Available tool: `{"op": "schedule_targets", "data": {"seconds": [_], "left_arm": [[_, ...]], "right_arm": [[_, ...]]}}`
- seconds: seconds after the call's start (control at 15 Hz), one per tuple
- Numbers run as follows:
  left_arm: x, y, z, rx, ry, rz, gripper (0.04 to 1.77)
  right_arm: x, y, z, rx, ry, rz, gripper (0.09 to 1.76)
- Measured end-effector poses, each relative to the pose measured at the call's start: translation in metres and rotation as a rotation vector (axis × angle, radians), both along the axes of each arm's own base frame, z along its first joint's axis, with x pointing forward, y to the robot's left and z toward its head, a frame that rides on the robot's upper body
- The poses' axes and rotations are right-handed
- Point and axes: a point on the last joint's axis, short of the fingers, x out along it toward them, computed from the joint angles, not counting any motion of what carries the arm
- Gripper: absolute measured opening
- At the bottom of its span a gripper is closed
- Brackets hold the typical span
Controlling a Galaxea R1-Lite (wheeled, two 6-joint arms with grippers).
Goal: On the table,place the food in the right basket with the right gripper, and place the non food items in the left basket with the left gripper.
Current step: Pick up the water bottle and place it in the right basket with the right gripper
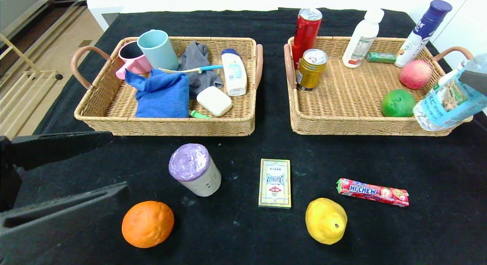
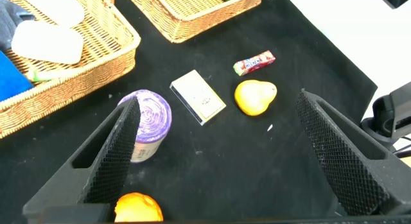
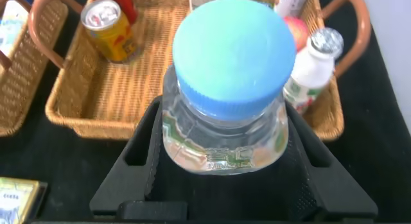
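Right wrist view gives me the right pincer clamped on the clear bottle just under its pale blue cap. From the head camera, I see that bottle tilted over the right basket, at its right end beside the green fruit. My left pincer hangs wide open above the near-left worktop, by the purple-topped roll and orange. The card box, yellow pear and Hi-Chew stick lie on the cloth.
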Motion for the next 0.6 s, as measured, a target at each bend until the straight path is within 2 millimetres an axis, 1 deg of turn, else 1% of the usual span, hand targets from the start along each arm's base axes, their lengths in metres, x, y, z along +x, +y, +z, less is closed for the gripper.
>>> {"op": "schedule_targets", "data": {"seconds": [0.27, 0.6], "left_arm": [[0.0, 0.0, 0.0, -0.001, 0.0, 0.004, 1.76], [0.0, 0.0, 0.001, 0.001, -0.003, 0.008, 1.76]], "right_arm": [[0.033, 0.014, 0.025, 0.003, -0.031, 0.028, 1.02], [0.08, 0.029, 0.037, 0.005, -0.04, 0.038, 1.02]]}}
